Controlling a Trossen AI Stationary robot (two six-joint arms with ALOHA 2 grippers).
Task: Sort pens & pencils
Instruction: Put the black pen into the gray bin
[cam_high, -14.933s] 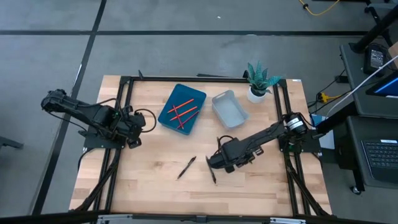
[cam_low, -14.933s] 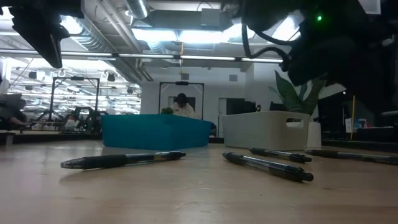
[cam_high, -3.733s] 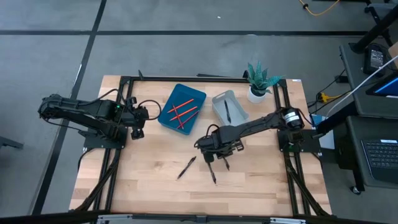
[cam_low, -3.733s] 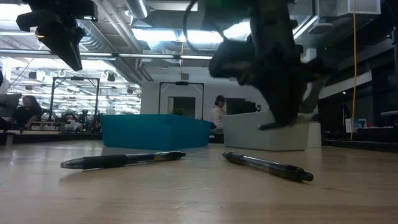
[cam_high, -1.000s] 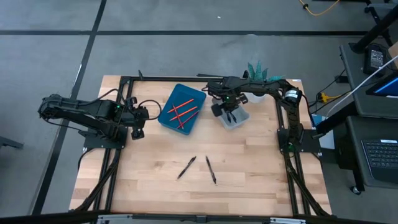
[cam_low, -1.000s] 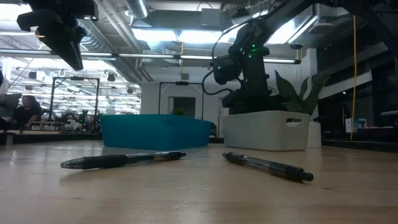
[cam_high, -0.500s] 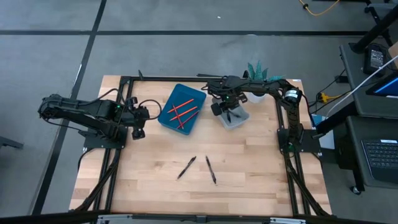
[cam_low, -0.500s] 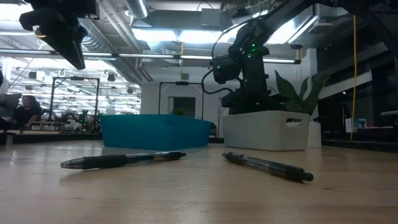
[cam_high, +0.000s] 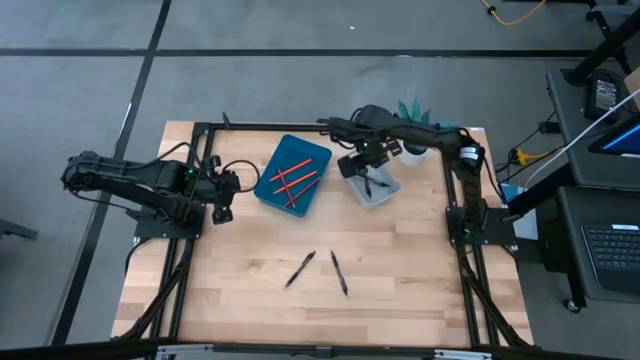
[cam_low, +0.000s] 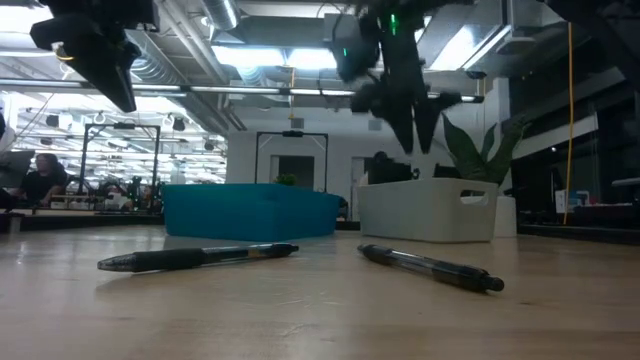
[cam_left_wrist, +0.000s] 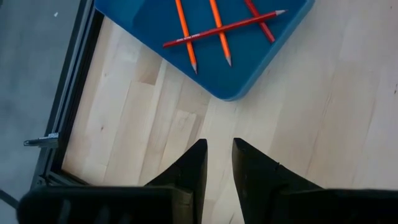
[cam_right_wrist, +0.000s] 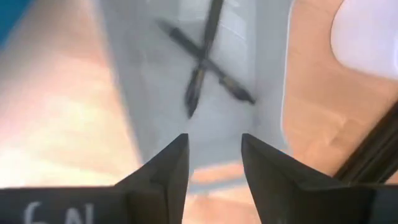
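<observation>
Pens (cam_right_wrist: 205, 59) lie crossed in the grey bin (cam_high: 372, 185) at upper centre, so we should lift the right hand (cam_high: 362, 168), empty and spread, clear before fetching the two pens (cam_high: 320, 270) on the bench (cam_high: 400, 290).

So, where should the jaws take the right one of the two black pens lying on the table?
Grip that pen near the middle of its barrel, coming straight down, jaws closing across its width. It lies flat on the bare table, apart from the other pen, so both sides look free.
</observation>
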